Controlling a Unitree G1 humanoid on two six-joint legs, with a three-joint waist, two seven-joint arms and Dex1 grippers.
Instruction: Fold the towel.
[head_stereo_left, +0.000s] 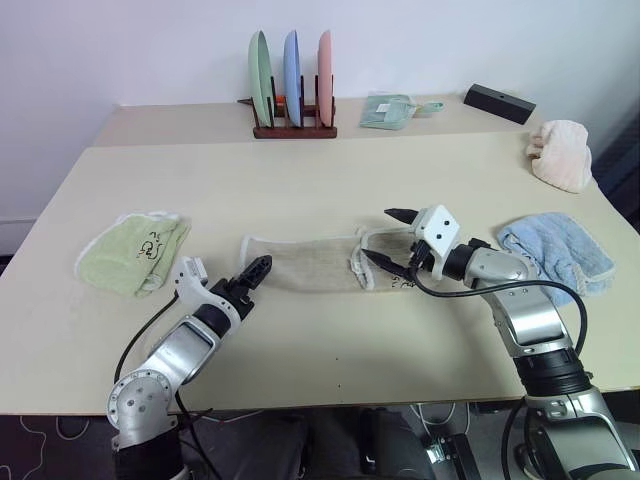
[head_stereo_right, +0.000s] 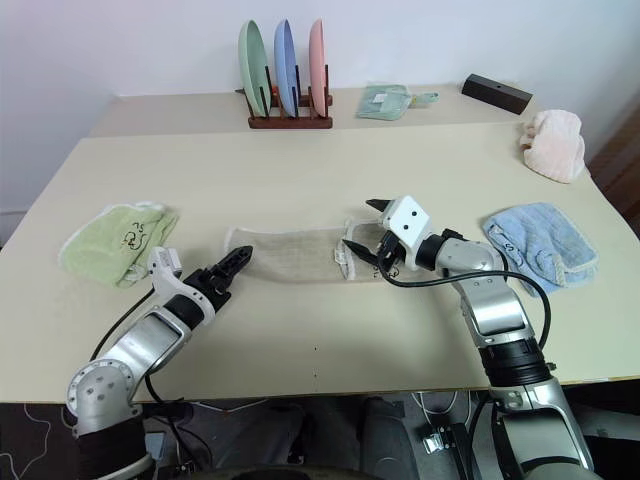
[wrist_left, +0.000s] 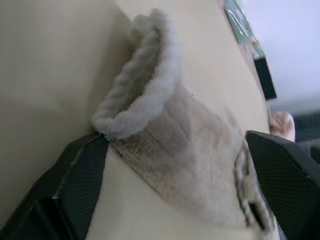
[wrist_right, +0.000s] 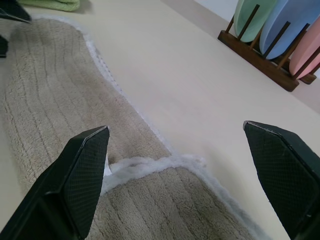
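**Towel stretched between two open end effectors**

The left end effector (head_stereo_left: 259, 268) is seen with its fingers spread, nothing gripped, its tips right at the towel's (head_stereo_left: 305, 263) left end, where a curled edge rises between the fingers in the left wrist view. The right end effector (head_stereo_left: 388, 238) is held wide and empty just above the towel's right end, where the cloth is bunched and doubled over. The towel lies flat on the surface (head_stereo_left: 330, 180), its long axis running from one end effector to the other. Each end is nearest its own arm, so a lengthwise fold is judged to turn on one end being carried towards the other.
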